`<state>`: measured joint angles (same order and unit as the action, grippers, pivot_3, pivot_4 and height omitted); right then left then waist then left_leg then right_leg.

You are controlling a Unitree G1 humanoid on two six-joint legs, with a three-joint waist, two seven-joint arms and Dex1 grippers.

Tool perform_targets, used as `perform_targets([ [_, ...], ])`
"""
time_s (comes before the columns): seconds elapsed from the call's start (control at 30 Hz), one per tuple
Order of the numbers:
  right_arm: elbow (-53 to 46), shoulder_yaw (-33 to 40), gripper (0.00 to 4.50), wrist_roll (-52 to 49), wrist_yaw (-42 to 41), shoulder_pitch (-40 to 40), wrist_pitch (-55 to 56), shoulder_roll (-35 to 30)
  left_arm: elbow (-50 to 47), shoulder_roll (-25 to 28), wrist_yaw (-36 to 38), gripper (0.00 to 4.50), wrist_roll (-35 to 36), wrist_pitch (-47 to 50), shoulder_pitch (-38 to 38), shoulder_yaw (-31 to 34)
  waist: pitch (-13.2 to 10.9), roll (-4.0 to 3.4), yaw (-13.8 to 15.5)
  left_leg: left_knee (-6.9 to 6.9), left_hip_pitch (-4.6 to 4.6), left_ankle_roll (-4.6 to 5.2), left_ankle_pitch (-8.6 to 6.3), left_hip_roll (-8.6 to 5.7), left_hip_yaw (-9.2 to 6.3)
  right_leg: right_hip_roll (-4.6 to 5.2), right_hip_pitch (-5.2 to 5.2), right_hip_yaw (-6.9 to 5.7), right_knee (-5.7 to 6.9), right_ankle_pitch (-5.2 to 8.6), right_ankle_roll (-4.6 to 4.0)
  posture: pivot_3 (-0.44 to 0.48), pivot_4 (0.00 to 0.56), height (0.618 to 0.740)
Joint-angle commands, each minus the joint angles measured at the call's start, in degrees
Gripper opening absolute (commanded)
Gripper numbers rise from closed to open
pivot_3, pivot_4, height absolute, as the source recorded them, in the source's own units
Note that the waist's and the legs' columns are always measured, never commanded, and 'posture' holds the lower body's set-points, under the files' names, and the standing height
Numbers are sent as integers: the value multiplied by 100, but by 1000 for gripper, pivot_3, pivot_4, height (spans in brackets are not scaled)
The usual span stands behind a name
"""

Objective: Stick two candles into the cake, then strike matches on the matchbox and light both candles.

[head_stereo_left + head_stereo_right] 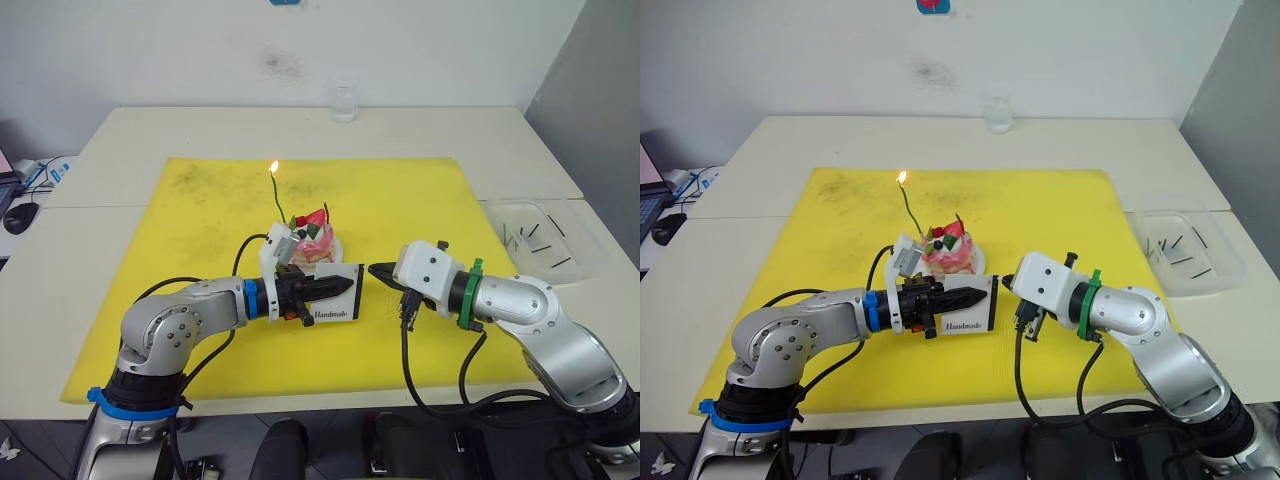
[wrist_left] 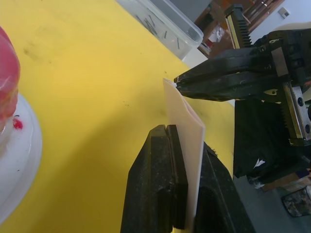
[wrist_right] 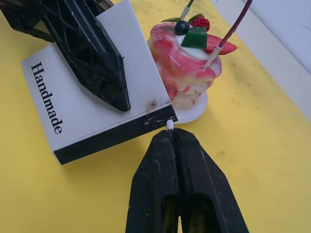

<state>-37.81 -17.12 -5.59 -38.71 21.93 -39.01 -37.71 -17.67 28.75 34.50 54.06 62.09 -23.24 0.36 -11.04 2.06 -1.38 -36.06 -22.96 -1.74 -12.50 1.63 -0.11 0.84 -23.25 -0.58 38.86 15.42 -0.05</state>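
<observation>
The pink cake (image 1: 315,243) stands on its white plate in the middle of the yellow mat (image 1: 190,210). A green candle (image 1: 278,200) stuck in it burns with a small flame (image 1: 273,166). The reddish-brown candle (image 3: 233,31) also stands in the cake, and no flame shows on it. My left gripper (image 1: 345,285) is shut on the white matchbox (image 3: 92,116), held upright just in front of the cake. My right gripper (image 3: 171,133) is shut on a match, whose pale tip (image 3: 170,124) touches the end of the box's black striking strip.
A clear plastic tray (image 1: 545,235) with several loose matches sits off the mat at the right. A small glass (image 1: 343,103) stands at the table's back edge. A computer mouse (image 1: 20,215) and cables lie at the far left.
</observation>
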Motion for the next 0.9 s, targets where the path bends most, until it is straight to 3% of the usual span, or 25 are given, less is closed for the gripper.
perform_targets([
  [0.03,-99,-47,45,69,-30,127,161,40,-215,-26,111,0,66,-53,-86,7,0,0,0,0,0,0,0,0,0,0,0,0,0,0,0,0,150,740],
  [0.5,31,-164,45,248,-219,133,296,-116,-210,-36,353,0,-151,-233,-223,-155,0,0,-1,0,1,0,0,-1,1,0,0,1,1,0,0,0,150,740],
  [0.7,341,-493,45,409,-755,343,865,-344,-254,48,587,0,-508,-558,-214,-292,0,0,-3,-1,1,0,0,-1,1,0,0,0,1,0,0,0,150,740],
  [0.8,396,-691,45,398,-1668,414,1526,-885,-152,19,644,0,-936,-997,-254,-413,0,0,-4,-1,1,0,0,-2,1,-1,0,-1,1,0,0,0,150,740],
  [0.9,476,-269,45,224,-2451,339,2146,-1714,57,139,707,0,-1287,-1384,-333,-324,-7,3,41,-1,-3,0,0,-3,-1,-1,2,-6,-8,0,0,0,150,740],
])
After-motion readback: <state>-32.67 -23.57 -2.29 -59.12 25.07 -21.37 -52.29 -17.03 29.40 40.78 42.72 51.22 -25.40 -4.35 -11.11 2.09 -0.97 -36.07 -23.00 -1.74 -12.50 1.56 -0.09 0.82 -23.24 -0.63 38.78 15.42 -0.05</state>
